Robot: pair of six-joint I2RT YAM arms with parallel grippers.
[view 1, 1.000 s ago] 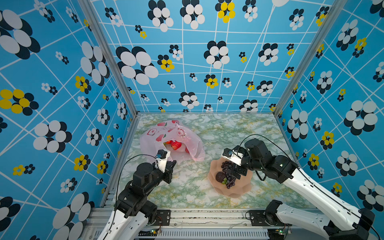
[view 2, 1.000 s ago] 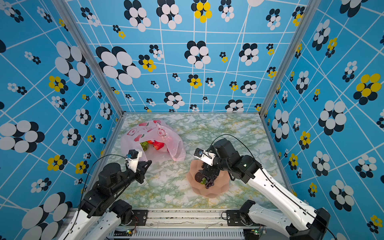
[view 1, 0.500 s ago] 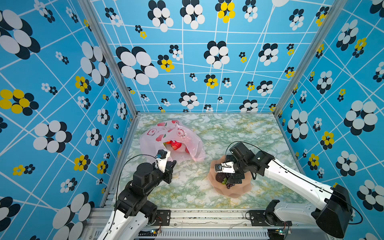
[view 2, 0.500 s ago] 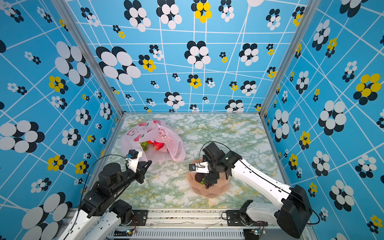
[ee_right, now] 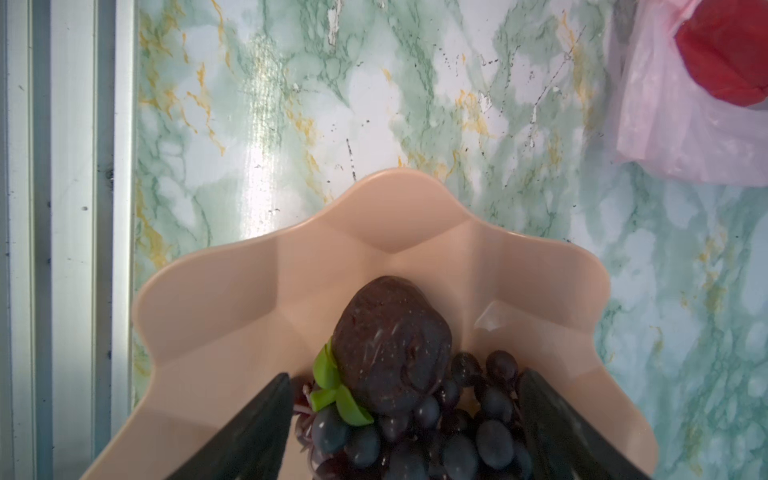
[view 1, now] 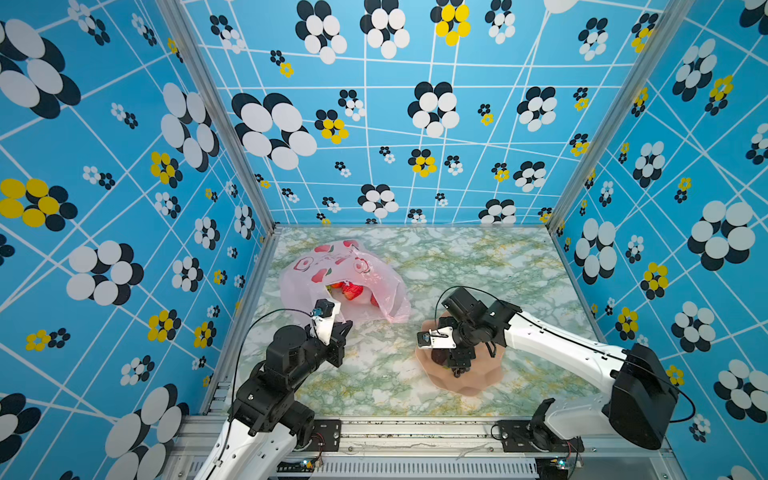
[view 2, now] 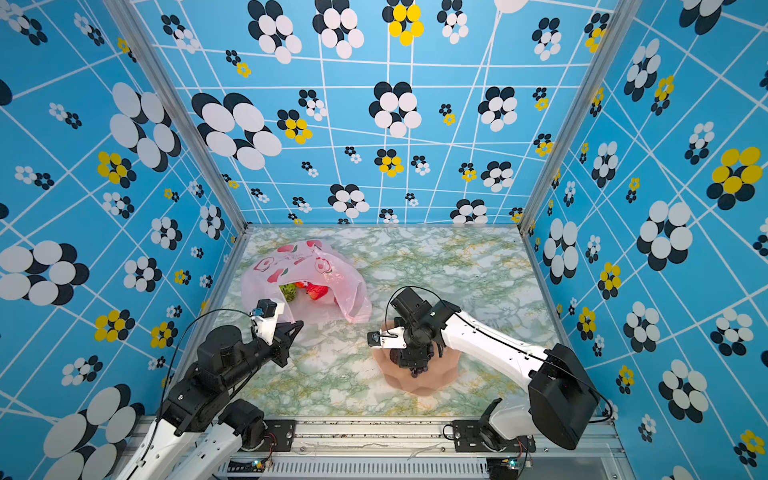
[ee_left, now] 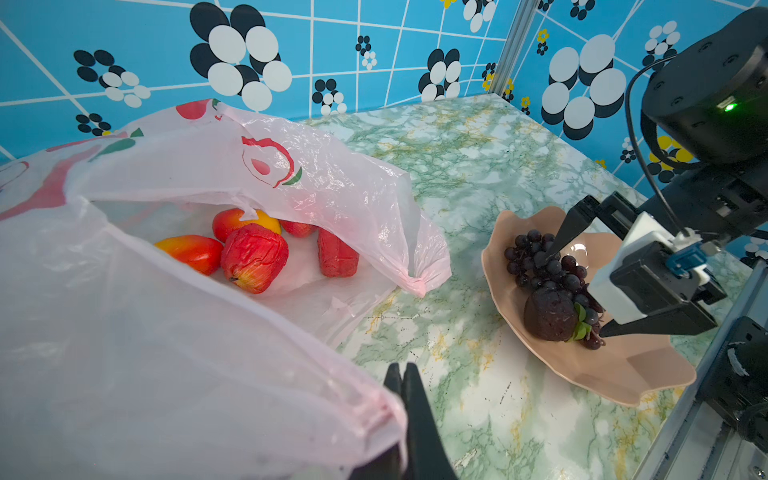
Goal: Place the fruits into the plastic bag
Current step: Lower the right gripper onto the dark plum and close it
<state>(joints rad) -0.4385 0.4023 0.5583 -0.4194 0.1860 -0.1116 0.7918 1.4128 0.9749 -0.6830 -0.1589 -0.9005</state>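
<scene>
In both top views the right gripper (view 1: 456,370) has sunk since a second ago into the bowl (view 1: 482,386), lower right of the marble table (view 1: 478,266) between blue flowered walls (view 1: 374,124). In the left wrist view the left gripper (ee_left: 405,378), bottom centre, is clamped on the plastic bag (ee_left: 332,187), apple (ee_left: 254,257) inside. In the right wrist view the right fingers (ee_right: 257,424) stand apart astride the grapes (ee_right: 457,436), bottom centre, beside the dark brown piece (ee_right: 390,345)

A peach scalloped bowl (ee_right: 232,291) is set under the right gripper's (ee_right: 405,376) jaws. A green-marbled tabletop (ee_right: 291,104) is spread beneath it.
</scene>
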